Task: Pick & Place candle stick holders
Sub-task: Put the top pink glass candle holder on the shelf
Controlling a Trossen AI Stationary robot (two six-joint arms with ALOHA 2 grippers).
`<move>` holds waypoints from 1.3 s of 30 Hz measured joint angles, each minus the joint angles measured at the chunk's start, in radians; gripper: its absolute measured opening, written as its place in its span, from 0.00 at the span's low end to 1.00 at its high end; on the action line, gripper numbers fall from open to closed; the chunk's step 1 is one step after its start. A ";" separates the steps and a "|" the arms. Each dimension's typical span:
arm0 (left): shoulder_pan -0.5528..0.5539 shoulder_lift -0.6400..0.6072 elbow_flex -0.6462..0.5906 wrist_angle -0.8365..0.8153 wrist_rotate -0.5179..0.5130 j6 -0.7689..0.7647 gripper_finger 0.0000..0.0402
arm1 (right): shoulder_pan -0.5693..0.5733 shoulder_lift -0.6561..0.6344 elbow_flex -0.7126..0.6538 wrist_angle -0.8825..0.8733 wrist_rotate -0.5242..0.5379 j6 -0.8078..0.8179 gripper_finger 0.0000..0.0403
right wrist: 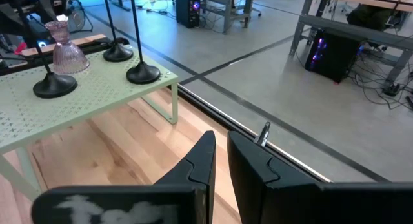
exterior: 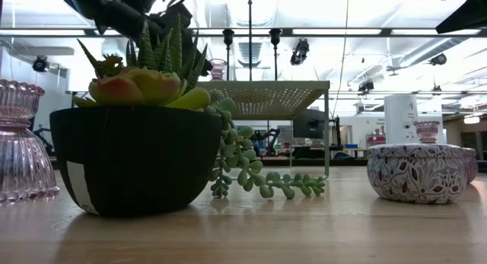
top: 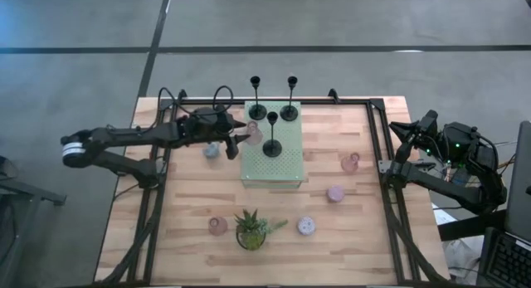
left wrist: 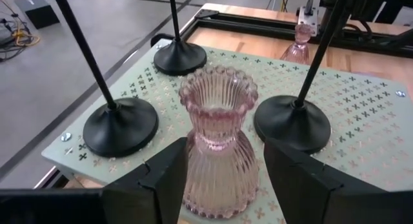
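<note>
Your left gripper (left wrist: 222,179) stood with jaws apart around the ribbed pink glass candle holder (left wrist: 218,140), upright on the pale green perforated metal stand (left wrist: 361,114) among 3 tall black candlesticks (left wrist: 119,124). A careless withdrawal could have tipped it against them.

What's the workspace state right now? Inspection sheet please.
Surface: wooden table with a pale green perforated stand on it.
Job's things: three black candle stick holders and a pink ribbed glass holder on the stand; more pastel holders scattered on the table.
Clutter: potted succulent; patterned tin.
Grippers: left gripper open, its fingers either side of the pink ribbed glass holder; right gripper shut, empty, at the table's right edge.
Cables: black loops at the far edge.
Surroundings: concrete floor, desks, computers; no people seen.
</note>
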 joint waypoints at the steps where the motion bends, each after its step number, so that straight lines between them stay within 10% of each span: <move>1: 0.000 0.007 -0.003 0.016 0.000 -0.003 0.51 | 0.000 0.000 0.000 0.000 0.000 0.000 0.08; 39: 0.000 0.194 0.001 0.354 -0.048 -0.070 0.32 | 0.000 0.000 0.000 0.000 0.000 0.000 0.08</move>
